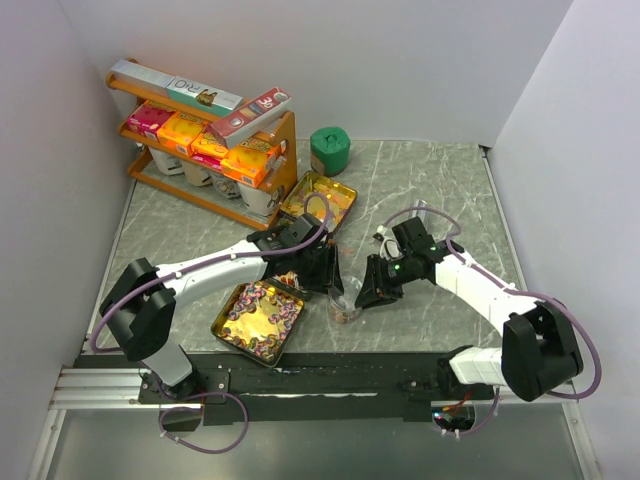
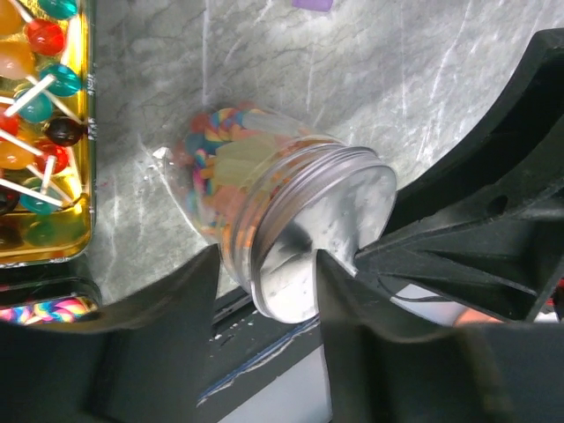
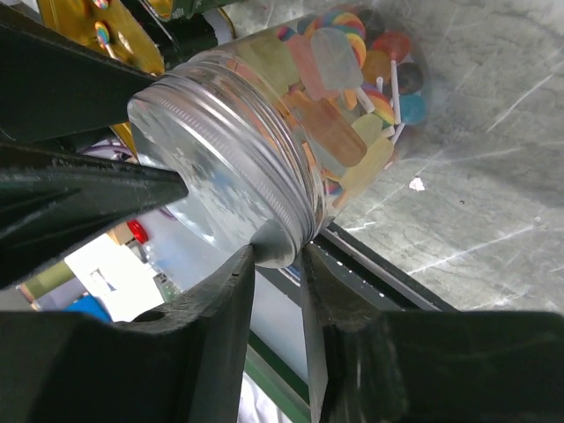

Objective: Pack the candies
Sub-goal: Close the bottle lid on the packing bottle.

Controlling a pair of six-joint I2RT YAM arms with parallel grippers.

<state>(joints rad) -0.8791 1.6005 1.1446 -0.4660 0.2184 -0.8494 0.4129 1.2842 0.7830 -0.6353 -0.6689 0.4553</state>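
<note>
- Since both hands crowd the jar (image 1: pixel 343 306), which one has it?
- Right hand (image 1: pixel 360 297). In its wrist view the fingers (image 3: pixel 220 335) are clenched on the lid (image 3: pixel 211 159), one on each side of the rim. The left hand (image 1: pixel 330 282) has its fingers (image 2: pixel 176 335) straddling the lid edge too, but I can't tell if it's gripping or let go.
- Jar pose?
- Upright. Lid on, lid end up, glass end down toward the counter (image 1: pixel 450 190). Can't tell if it's resting or lifted.
- Candies (image 3: pixel 339 62)?
- Mixed colours packed in the jar, some on white sticks. More lie in the near tin (image 1: pixel 216 324), just left of the jar under the left arm, mostly along its edges.
- Left wrist view?
- Lollipops (image 2: pixel 40 40) in a gold tin left of the jar. Can't tell which tin.
- Rest?
- Far tin (image 1: pixel 315 195) behind the hands, orange rack (image 1: pixel 285 140) of boxes at far left, green tub (image 1: pixel 330 150) beside it.
</note>
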